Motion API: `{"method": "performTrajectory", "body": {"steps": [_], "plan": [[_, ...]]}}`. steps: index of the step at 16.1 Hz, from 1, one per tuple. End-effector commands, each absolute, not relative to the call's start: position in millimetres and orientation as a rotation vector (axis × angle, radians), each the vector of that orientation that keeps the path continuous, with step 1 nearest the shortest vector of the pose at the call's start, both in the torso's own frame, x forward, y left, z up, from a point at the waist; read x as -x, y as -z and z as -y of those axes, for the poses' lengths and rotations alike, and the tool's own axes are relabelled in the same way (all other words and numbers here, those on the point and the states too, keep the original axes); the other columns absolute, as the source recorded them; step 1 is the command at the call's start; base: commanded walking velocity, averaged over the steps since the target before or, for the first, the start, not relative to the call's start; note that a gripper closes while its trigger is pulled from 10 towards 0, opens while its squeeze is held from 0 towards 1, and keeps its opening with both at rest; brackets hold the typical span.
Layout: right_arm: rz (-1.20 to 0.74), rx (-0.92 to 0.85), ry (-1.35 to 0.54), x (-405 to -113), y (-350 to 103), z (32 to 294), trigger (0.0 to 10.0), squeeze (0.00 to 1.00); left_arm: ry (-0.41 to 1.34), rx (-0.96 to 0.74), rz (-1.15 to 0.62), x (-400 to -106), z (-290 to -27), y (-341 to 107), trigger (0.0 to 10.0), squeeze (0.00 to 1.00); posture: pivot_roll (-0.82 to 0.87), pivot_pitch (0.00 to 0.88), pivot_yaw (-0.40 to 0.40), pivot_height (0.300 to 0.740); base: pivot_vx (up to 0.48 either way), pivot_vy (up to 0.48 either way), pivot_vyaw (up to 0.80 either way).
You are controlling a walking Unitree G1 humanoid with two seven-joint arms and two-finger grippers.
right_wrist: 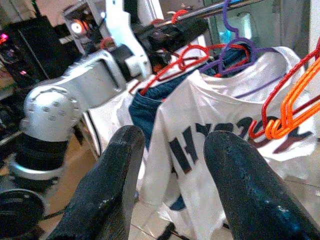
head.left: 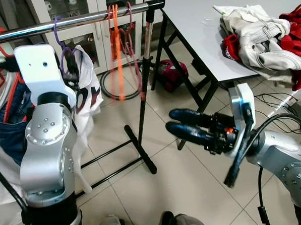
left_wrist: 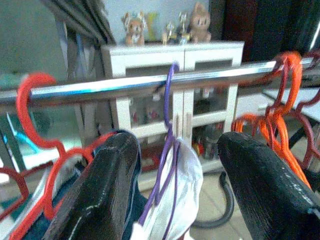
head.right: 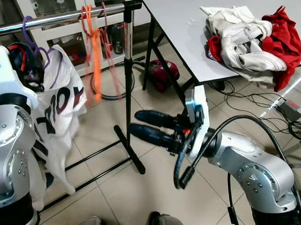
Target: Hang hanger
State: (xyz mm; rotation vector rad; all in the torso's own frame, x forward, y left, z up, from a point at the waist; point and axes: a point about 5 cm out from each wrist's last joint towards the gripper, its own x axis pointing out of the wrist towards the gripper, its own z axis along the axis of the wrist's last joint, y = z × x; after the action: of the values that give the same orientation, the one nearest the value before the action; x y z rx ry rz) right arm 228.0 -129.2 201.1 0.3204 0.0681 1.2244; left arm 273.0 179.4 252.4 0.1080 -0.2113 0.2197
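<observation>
A purple hanger [left_wrist: 167,115] carrying a white printed shirt [head.right: 59,102] hangs by its hook on the metal rail [head.left: 85,20]. My left gripper [left_wrist: 175,175] is raised just below the rail. It is open, its two fingers either side of the purple hanger's neck, with a gap showing on both sides. A red hanger [left_wrist: 30,110] holding dark blue clothing hangs next to it on the rail. Empty orange and red hangers [head.left: 118,53] hang near the rail's right end. My right gripper [head.left: 179,122] is open and empty, high above the tiled floor, pointing toward the rack.
The rack's black upright and foot [head.left: 142,148] stand on the floor between my arms. A white table [head.left: 197,34] at the right holds a pile of white and red clothes [head.left: 262,36]. A dark red object [head.left: 171,73] lies under it; cables [head.right: 286,110] trail at far right.
</observation>
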Motion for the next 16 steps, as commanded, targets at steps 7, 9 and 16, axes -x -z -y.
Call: {"method": "performTrajectory", "body": {"steps": [7,9,16], "plan": [[0.021,-0.351,-1.035,-234.9,-201.4,126.2,10.0,0.0,-0.207,-0.251,0.317,-227.9,-210.3,-261.1,10.0,0.0,0.07,0.102,-0.102,0.74,0.0,0.0,0.0],[0.002,-0.302,-1.022,-232.6,-193.1,123.3,10.0,0.0,-0.165,-0.273,0.233,-217.3,-207.1,-241.6,10.0,0.0,0.07,0.107,-0.107,0.74,0.0,0.0,0.0],[0.03,-0.346,-0.923,-234.6,-188.3,115.6,10.0,0.0,-0.14,-0.214,0.241,-206.7,-196.1,-237.0,10.0,0.0,0.08,0.113,-0.105,0.74,0.0,0.368,0.0]]}}
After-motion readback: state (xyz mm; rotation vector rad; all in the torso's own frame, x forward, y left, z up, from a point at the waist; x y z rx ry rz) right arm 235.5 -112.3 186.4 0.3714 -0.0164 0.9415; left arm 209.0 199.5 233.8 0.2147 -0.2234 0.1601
